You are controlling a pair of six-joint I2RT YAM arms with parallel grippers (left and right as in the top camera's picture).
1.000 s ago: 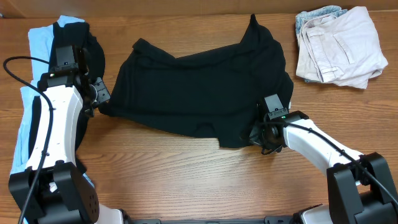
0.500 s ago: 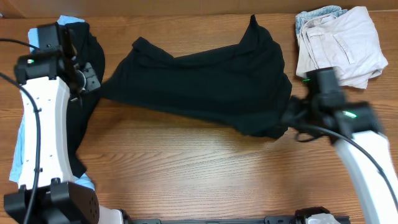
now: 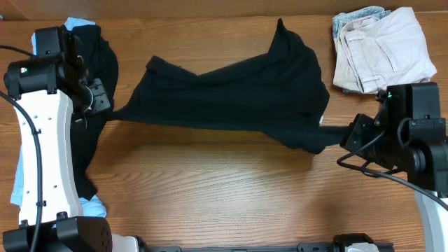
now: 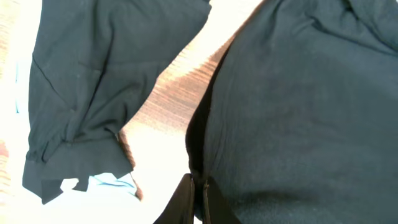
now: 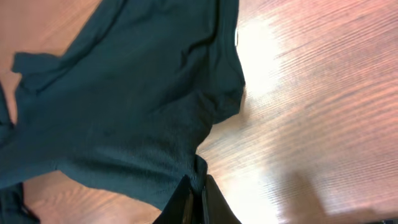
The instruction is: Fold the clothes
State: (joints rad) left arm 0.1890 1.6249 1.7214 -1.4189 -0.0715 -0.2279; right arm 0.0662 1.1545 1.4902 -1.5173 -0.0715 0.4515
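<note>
Two pinches on black shirt (image 3: 231, 98), left tool (image 4: 198, 182) and right tool (image 5: 197, 180) clamped tight, beige pile (image 3: 381, 49) only overhead.

— Black garments, counted?
— Two. One black short-sleeved shirt (image 3: 231, 94), stretched between the left jaws and the right jaws, clamped in both. One more black garment (image 3: 106, 56), heaped just outside the left jaws.
— Light blue ones?
— One light blue garment (image 3: 92, 206), under that heap.
— Folded things beyond the right jaws?
— Two in a single stack: one beige piece (image 3: 385, 49) on top, one denim piece (image 3: 353, 19) peeking out below.
— Arms?
— Two: left arm (image 3: 45, 154), right arm (image 3: 413, 129). One wooden surface (image 3: 224, 189).
</note>
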